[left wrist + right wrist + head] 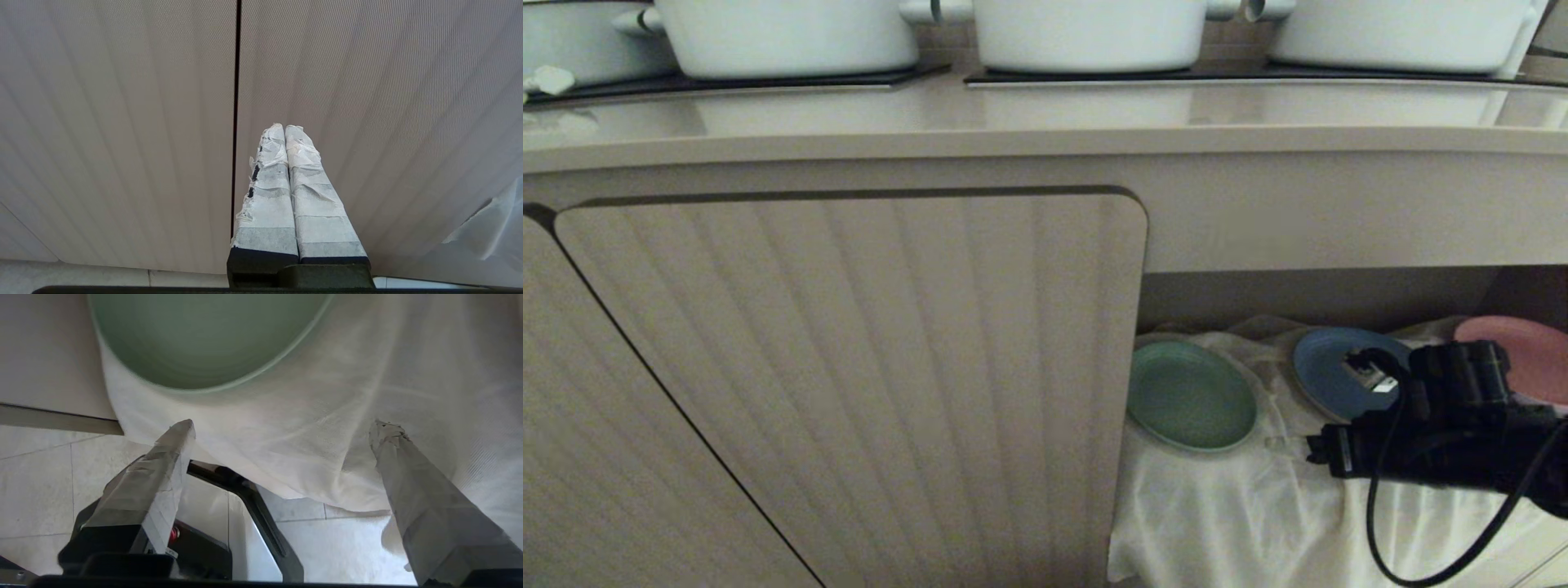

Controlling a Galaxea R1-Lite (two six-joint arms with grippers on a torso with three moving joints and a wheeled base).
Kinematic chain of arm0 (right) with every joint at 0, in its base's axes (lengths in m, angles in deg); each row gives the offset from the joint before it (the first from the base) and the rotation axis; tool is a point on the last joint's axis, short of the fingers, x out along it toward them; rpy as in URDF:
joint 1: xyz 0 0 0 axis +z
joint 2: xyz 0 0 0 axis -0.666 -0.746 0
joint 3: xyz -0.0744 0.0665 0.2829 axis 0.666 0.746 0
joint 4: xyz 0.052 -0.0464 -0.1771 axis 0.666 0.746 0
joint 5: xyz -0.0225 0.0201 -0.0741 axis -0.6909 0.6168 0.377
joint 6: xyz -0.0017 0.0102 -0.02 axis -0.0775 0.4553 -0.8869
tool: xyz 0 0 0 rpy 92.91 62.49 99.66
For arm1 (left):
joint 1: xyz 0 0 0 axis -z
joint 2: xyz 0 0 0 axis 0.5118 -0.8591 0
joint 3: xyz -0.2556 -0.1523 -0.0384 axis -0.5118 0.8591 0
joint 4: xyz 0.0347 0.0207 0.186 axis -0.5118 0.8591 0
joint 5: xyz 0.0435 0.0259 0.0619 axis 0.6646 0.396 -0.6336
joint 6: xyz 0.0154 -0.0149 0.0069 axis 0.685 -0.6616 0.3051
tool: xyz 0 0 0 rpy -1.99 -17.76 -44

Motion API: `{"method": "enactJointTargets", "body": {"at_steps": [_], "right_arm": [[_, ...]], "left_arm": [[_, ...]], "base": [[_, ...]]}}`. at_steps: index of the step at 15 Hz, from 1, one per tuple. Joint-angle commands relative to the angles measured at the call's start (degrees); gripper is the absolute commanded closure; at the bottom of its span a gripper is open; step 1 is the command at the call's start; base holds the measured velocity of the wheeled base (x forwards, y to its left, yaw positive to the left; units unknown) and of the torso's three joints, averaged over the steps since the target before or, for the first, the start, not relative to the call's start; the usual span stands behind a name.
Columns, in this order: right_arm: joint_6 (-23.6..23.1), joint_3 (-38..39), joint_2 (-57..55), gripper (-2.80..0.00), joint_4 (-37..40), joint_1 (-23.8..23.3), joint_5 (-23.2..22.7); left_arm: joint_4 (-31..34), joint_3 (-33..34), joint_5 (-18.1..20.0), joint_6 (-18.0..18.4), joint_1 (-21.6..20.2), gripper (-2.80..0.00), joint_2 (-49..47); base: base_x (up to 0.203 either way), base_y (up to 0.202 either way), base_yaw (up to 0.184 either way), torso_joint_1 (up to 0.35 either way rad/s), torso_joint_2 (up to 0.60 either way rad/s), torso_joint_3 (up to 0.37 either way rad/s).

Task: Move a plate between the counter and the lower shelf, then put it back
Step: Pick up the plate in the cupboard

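From my seat I see the plate (1191, 395) lying flat on the white cloth (1241, 506) that covers the lower shelf (1339, 298), at the left end of the opening, just beside the edge of the ribbed cabinet door (849, 384). Nothing is gripping it.

My right gripper (282, 428) sits in front of the shelf with its fingers (412, 490) spread wide apart and nothing between them. In the right wrist view the plate lies ahead of the fingertips, clear of both, with a band of cloth between them and its rim; the cloth's hanging hem drapes in front of the fingers, and tiled floor (41, 486) shows beneath. In the head view the right arm (1445, 425) comes in from the right, low in front of the shelf, to the right of the green plate and partly covering a dark blue plate (1331, 371). A pink plate (1523, 355) lies further right.

The left gripper (284, 127) faces the cabinet door, its taped fingers pressed together and empty.

Above, the counter (1045, 122) carries four white pots (1086, 33).
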Motion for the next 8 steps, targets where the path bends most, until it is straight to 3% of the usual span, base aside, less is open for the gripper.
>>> {"method": "enactJointTargets", "body": {"at_steps": [1,8], "right_arm": [[0.01,-1.90,-1.21,-2.80,1.08,0.09,-0.09],[0.19,-2.69,-5.34,-2.80,1.59,3.65,1.94]], "left_arm": [[0.00,0.02,-0.03,-0.01,0.00,0.00,0.02],[0.00,0.02,-0.03,-0.09,0.00,0.00,0.02]], "base": [[0.000,0.000,0.000,0.000,0.00,0.000],[0.000,0.000,0.000,0.000,0.00,0.000]]}}
